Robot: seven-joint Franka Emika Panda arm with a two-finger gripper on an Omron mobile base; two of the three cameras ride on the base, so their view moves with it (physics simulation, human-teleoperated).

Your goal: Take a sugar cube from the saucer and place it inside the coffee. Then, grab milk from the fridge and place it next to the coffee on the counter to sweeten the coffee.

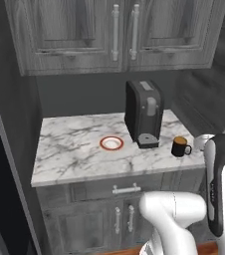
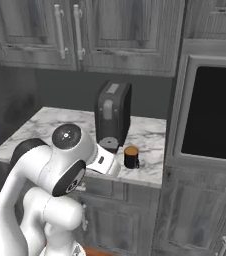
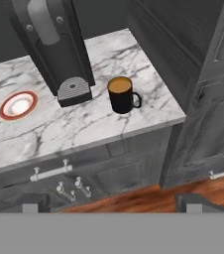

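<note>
The coffee (image 3: 122,94) is set near the counter's (image 3: 99,124) front edge, beside the coffee machine; the gripper (image 3: 111,203) is spread, unladen.

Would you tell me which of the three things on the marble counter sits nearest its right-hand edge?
The small black mug of coffee, right of the tall black coffee machine and red-rimmed white saucer.

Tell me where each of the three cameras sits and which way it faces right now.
Left base view: behind the arm's left, looking down at the counter; white arm at lower right.
Right base view: behind the arm's right, same counter; arm at lower left.
Hand view: on the hand, looking down at the coffee; gripper tips at bottom.
All three share the coffee and the coffee machine; the saucer shows in two.
</note>
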